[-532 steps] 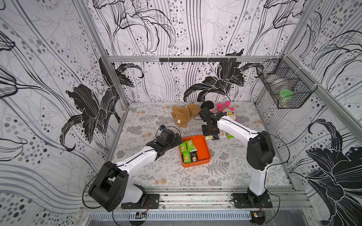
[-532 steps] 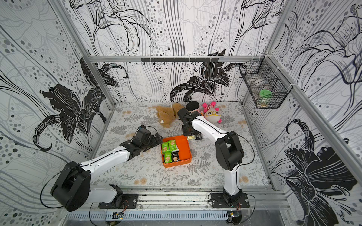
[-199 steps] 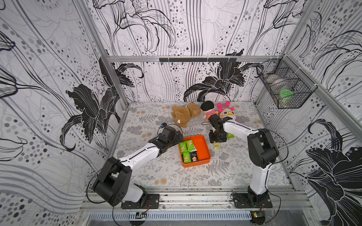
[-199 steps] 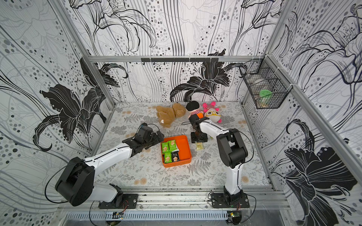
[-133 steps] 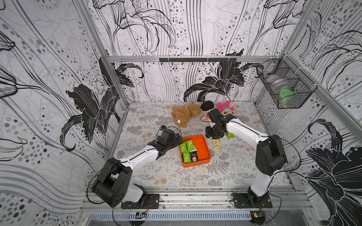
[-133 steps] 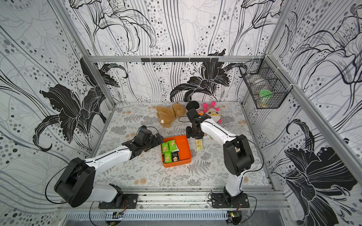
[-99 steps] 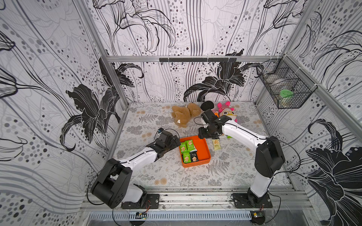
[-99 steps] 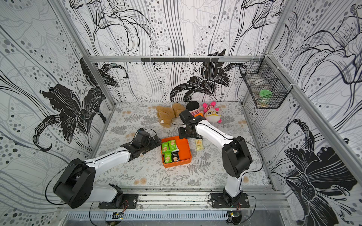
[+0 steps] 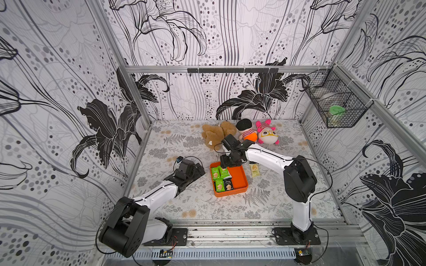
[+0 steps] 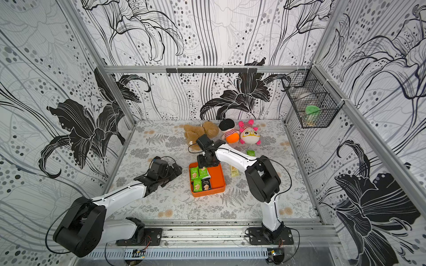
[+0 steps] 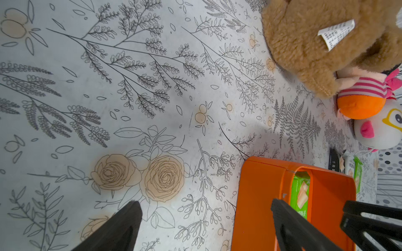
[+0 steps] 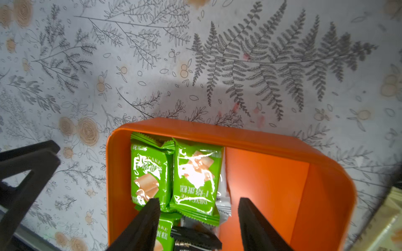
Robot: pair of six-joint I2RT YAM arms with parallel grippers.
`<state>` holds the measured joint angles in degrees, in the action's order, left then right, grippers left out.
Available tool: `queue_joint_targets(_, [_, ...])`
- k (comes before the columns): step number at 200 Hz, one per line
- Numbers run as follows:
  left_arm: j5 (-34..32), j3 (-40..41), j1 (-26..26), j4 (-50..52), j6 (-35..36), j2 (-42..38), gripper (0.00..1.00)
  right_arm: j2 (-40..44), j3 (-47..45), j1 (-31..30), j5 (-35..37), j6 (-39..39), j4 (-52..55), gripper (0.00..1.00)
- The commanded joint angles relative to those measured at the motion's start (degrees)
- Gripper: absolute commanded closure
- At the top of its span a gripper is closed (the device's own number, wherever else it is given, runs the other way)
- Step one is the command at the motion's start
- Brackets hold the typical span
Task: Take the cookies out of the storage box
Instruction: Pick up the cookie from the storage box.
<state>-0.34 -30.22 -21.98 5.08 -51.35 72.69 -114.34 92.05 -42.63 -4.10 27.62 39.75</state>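
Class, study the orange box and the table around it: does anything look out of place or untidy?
Yes. The packets in the box are bunched against one side, overlapping, leaving the other half bare. Outside it, a cream packet lies loose beside the box and a green packet near the plush toys.

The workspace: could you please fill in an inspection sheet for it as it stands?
Surface: floral-print mat.
Job's things: orange storage box holds green and black cookies; a cream packet and a green packet lie on the mat outside it.
Clutter: brown teddy and two plush toys at the back.
Claws: left claw open, empty, beside the box; right claw open, empty, above the boxed packets.
Cables: black loops along both arms, clear of the box.
Surroundings: patterned walls; wire basket hung on one wall.
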Motion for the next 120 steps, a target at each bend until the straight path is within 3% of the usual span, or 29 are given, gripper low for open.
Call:
queue_joint_targets(1, [-0.10, 0.99, 0.60, -1.56, -0.75, -2.14, 0.03, -2.00, 2.50, -0.61, 0.20, 0.38, 1.07, 0.37])
queue_joint_targets(120, [-1.12, 2.54, 1.32, 1.32, -0.94, -6.94, 0.03, -8.02, 5.89, -1.36, 2.47, -0.53, 4.28, 0.38])
